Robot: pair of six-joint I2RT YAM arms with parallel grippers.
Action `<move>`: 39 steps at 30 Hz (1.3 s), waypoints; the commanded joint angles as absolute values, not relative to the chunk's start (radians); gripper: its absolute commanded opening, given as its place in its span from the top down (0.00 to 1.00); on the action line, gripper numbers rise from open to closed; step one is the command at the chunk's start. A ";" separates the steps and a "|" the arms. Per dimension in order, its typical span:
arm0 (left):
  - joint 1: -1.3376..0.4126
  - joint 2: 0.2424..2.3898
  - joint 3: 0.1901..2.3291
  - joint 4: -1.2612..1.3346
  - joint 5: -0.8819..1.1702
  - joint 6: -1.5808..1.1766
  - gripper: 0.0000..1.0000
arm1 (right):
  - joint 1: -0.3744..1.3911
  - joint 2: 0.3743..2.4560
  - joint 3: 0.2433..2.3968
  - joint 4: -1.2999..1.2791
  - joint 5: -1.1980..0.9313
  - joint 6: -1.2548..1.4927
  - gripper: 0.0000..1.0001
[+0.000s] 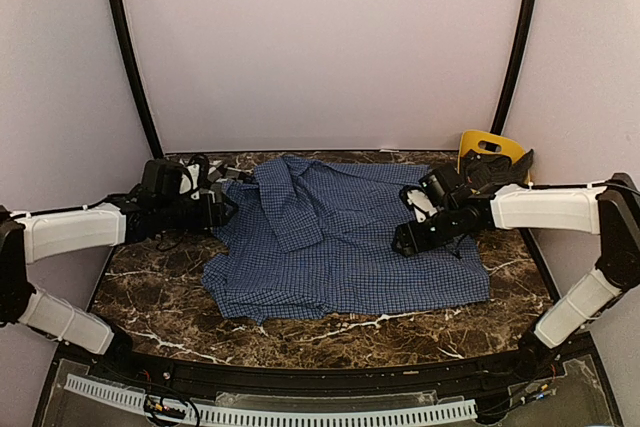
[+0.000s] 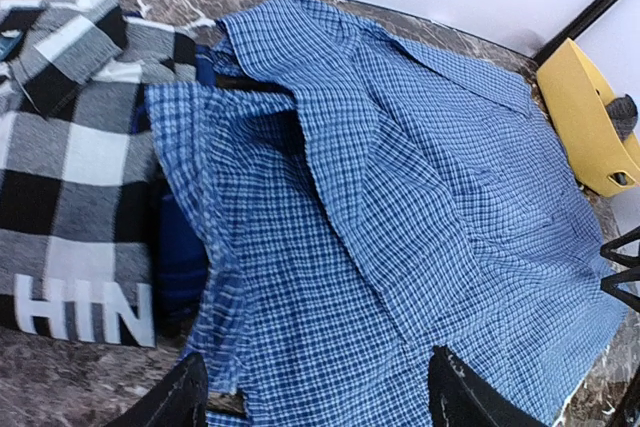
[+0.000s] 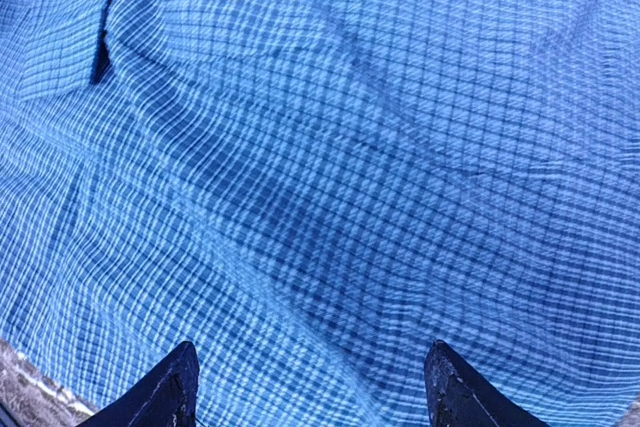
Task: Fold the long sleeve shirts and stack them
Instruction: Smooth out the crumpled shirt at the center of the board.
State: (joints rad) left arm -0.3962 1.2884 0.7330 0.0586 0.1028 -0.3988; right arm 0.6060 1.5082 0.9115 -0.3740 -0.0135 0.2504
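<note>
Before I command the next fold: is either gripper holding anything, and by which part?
Nothing is held. The left gripper and right gripper both stand open over the blue checked shirt, no cloth pinched.

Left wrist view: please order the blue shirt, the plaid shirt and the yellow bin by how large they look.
1. blue shirt
2. plaid shirt, partly cut off by the frame
3. yellow bin, farther away, so true size is unsure

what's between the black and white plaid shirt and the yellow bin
The blue checked shirt lies rumpled across the whole stretch from the plaid shirt to the yellow bin. The left wrist view shows this.
</note>
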 commanded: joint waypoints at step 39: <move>-0.540 1.971 1.043 0.368 0.157 -0.499 0.77 | 0.664 1.592 0.860 -0.227 -0.091 0.290 0.28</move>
